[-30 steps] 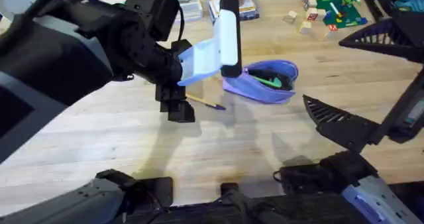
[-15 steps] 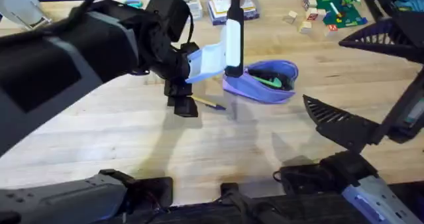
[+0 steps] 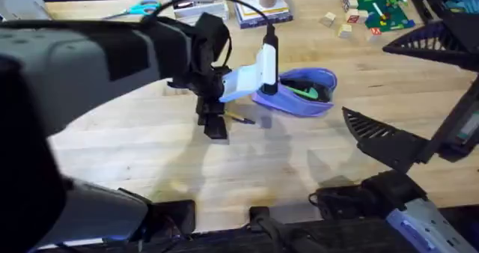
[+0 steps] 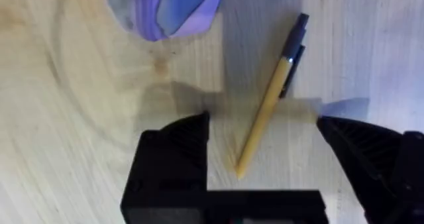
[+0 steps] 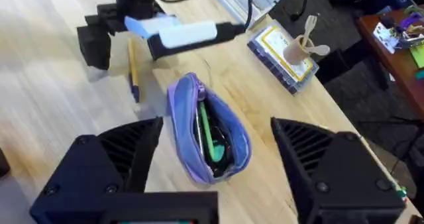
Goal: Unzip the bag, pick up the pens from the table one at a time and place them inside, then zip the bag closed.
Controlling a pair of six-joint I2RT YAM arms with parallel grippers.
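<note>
Left gripper [image 3: 215, 123] open, fingers straddling the yellow pen [image 4: 268, 103] flat on the table [image 3: 150, 163], not touching it. Bag [image 3: 299, 93] just right of the pen, unzipped, something green inside. Right gripper [image 5: 218, 164] open, near the bag, holding nothing.

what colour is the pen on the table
Yellow pen with a dark tip, clearest in the left wrist view.
</note>
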